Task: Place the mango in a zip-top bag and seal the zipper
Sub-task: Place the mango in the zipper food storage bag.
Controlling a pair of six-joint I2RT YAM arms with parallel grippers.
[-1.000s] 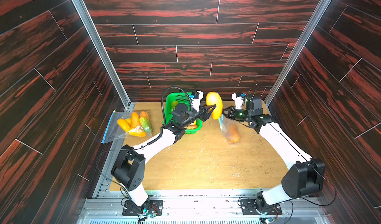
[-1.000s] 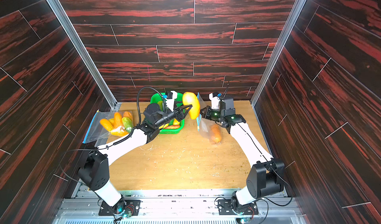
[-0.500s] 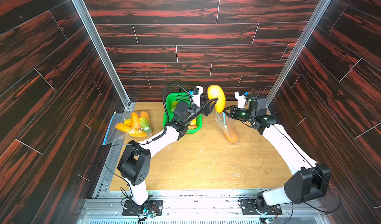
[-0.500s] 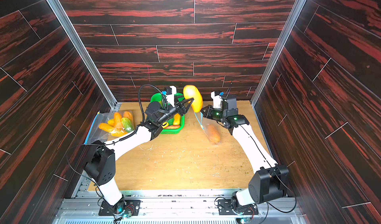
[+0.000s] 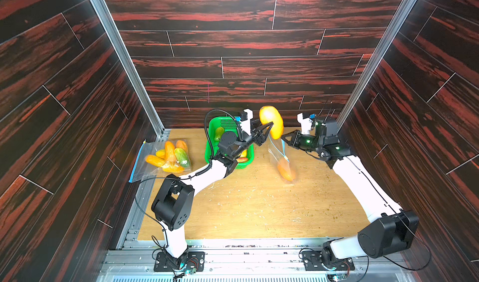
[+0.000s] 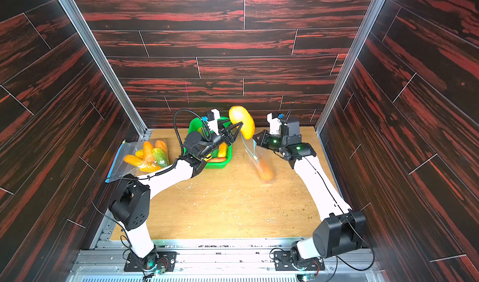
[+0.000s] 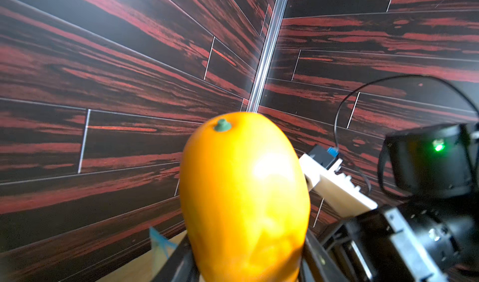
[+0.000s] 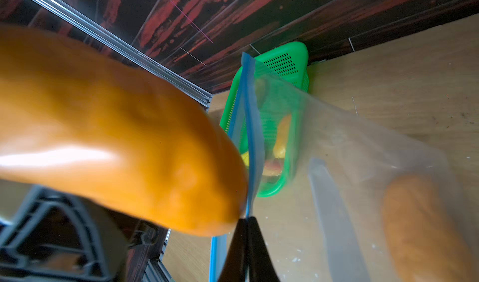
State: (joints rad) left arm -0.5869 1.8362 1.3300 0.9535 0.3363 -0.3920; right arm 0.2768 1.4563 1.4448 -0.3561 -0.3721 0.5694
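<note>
Gripping the mango (image 5: pixel 271 121) in the left gripper (image 5: pixel 269 129), upper centre of a top view; pinching the rim of the zip-top bag (image 5: pixel 278 153) with the right gripper (image 5: pixel 284 138), just below-right. Risking the mango snagging the narrow, limp mouth and slipping outside.

**Where things sit on my table**

From my seat, the table (image 5: pixel 259 210) runs back to the rear wall. The basket (image 5: pixel 228 123) stands at the back, a little left of centre, with loose fruit in it. Further left, at the table's left edge, a filled bag (image 5: pixel 147 152) lies flat with several fruits inside. My left gripper (image 5: pixel 269 127) reaches over the basket and clamps the mango (image 5: pixel 272 117) in the air, just right of the basket. Right of that, my right gripper (image 5: pixel 283 138) pinches the top edge of the zip-top bag (image 5: pixel 278 153). The bag hangs below the mango with one fruit (image 5: pixel 286 171) at its lower end, near the table. The mango's lower tip is right at the bag's top edge; I cannot tell if they touch.
</note>
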